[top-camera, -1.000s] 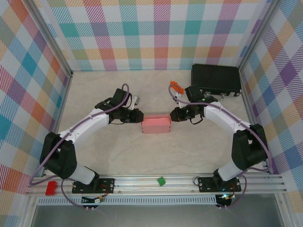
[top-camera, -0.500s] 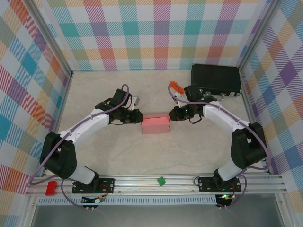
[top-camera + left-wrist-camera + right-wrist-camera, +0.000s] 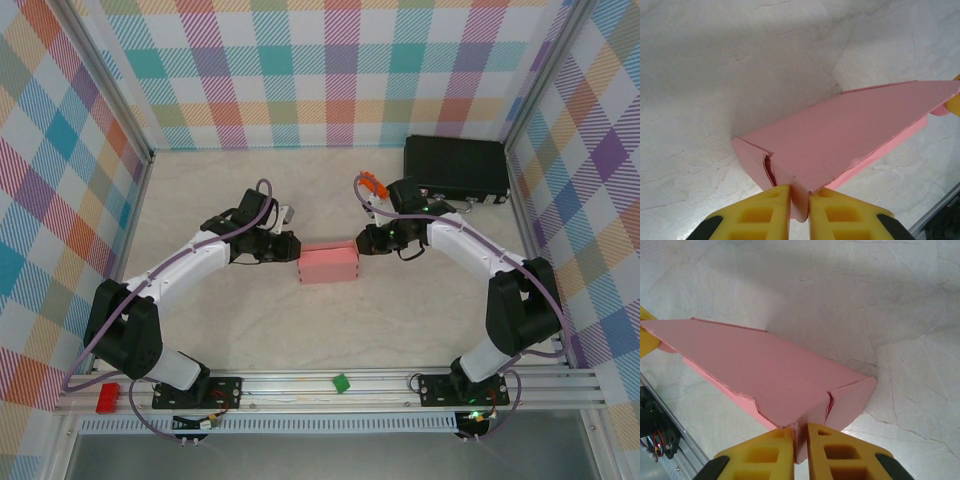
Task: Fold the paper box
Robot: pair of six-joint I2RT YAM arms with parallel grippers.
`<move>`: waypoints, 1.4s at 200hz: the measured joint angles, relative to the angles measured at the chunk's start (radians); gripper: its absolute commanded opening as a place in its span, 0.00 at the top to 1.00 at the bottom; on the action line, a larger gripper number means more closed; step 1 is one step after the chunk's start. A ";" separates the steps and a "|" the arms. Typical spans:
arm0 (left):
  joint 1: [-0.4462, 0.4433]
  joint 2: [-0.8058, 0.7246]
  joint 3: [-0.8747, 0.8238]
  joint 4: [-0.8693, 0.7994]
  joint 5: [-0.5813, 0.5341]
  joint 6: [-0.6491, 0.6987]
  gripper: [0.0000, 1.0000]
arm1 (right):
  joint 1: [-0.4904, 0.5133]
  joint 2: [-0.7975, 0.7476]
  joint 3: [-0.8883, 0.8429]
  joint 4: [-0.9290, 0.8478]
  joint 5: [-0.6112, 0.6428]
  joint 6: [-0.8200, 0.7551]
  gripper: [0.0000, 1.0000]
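I work in a lab test cell; plaid-printed walls (image 3: 340, 70) close it in from nine through three o'clock. An aluminium rail (image 3: 290, 388) edges the marble-look tabletop (image 3: 330, 320) at six o'clock.

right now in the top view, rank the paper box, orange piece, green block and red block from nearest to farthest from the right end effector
1. paper box: pinched at its right end by the right end effector.
2. orange piece: on the right arm's wrist, just behind the end effector.
3. green block: on the front rail, near its middle.
4. red block: front left corner.
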 measured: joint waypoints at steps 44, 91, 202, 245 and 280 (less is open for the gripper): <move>0.000 0.000 0.000 0.000 -0.011 0.000 0.84 | 0.006 0.006 0.011 -0.015 0.000 0.000 0.84; 0.000 0.000 0.000 0.000 -0.015 0.000 0.84 | 0.008 0.014 0.023 -0.024 0.000 0.003 0.84; 0.000 0.000 0.000 -0.003 -0.038 0.004 0.84 | 0.015 0.042 0.068 -0.066 0.000 0.003 0.81; 0.000 0.000 0.000 -0.005 -0.041 0.005 0.84 | 0.017 0.055 0.090 -0.085 0.002 0.001 0.80; 0.000 0.000 0.000 -0.006 -0.041 0.008 0.84 | 0.018 0.072 0.124 -0.109 0.016 -0.008 0.78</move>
